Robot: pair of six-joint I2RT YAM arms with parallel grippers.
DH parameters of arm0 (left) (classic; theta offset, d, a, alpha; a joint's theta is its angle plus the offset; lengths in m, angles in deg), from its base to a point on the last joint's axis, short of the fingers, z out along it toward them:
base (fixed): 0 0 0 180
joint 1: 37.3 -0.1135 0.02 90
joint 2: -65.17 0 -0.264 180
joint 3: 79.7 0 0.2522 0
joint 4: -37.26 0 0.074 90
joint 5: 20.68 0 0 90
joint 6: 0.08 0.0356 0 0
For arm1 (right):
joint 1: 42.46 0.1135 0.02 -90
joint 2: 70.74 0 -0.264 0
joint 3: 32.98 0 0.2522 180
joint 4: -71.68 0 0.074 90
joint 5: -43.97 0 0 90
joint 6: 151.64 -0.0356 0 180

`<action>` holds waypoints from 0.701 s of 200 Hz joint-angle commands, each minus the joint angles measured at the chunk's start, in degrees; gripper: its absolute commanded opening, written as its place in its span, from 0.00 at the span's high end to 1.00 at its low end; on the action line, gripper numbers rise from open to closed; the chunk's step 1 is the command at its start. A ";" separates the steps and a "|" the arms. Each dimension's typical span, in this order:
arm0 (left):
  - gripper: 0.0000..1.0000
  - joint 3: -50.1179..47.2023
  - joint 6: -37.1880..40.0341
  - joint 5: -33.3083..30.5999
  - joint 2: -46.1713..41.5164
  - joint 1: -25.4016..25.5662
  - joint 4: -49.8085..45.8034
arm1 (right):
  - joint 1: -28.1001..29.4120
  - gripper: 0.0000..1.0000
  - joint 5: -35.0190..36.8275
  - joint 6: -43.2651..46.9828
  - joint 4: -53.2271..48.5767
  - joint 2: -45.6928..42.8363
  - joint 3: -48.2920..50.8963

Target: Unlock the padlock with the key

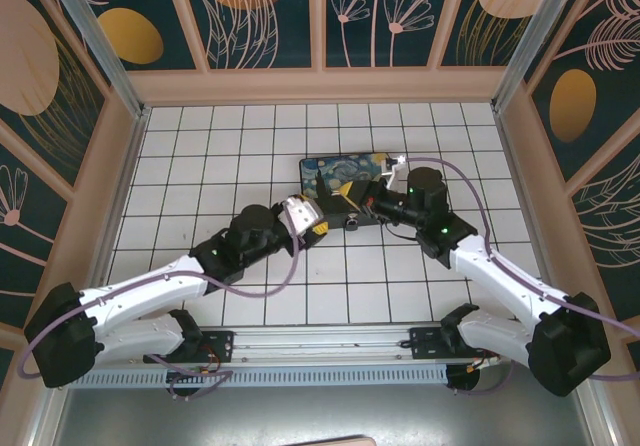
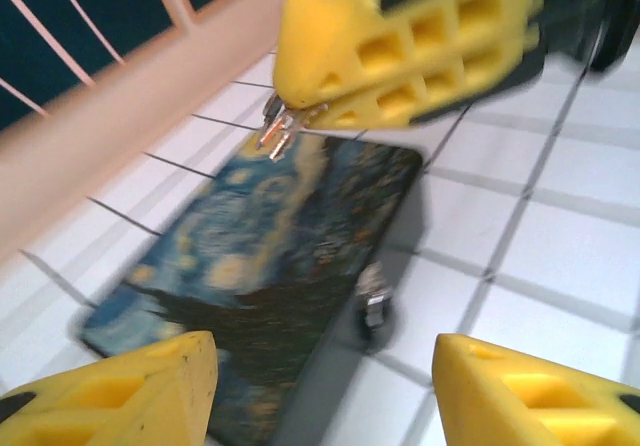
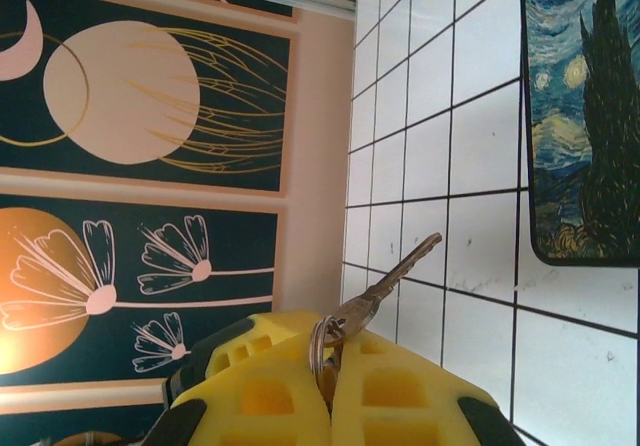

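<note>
The key (image 3: pixel 400 271) is a silvery metal key on a ring. It sticks up out of my right gripper (image 3: pixel 335 341), which is shut on that ring. In the left wrist view the same right gripper (image 2: pixel 400 46) hangs over the far end of the painted box (image 2: pixel 270 256), with the key bunch (image 2: pixel 278 126) dangling at its tip. The padlock (image 2: pixel 373 304) is a small metal piece at the box's side edge. My left gripper (image 2: pixel 325 366) is open just short of it, with nothing between its fingers. From above, the two grippers (image 1: pixel 318 228) (image 1: pixel 350 202) are still apart, the left at the box's near left corner and the right over its lid.
The box (image 1: pixel 340 176) lies on the white tiled floor, towards the back middle. Painted walls (image 1: pixel 320 16) close in the back and both sides. A metal rail (image 1: pixel 320 346) runs along the near edge between the arm bases.
</note>
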State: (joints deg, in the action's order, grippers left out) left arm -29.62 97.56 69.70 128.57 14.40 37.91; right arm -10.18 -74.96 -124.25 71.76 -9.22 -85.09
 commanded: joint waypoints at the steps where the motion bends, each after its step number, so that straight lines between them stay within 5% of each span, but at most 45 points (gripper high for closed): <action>1: 0.41 2.83 -31.38 17.29 -0.02 -5.84 1.19 | -0.38 1.00 -0.26 4.23 3.04 -0.83 1.77; 23: 0.40 4.80 -48.17 24.13 2.86 -10.55 4.27 | -0.37 1.00 -1.51 5.28 5.24 -1.35 3.25; 66: 0.56 4.79 -74.98 37.76 13.12 -14.32 25.86 | 0.06 1.00 -3.88 4.94 8.65 -0.44 3.64; 140: 0.68 4.51 -75.91 39.78 14.19 -14.30 29.78 | 0.95 1.00 -2.15 3.42 8.19 -0.23 3.19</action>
State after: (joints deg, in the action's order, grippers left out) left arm -25.51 25.30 106.62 142.75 0.15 61.01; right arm -9.75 -77.36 -120.51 77.55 -9.42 -81.70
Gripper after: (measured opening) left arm 0.358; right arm 0.052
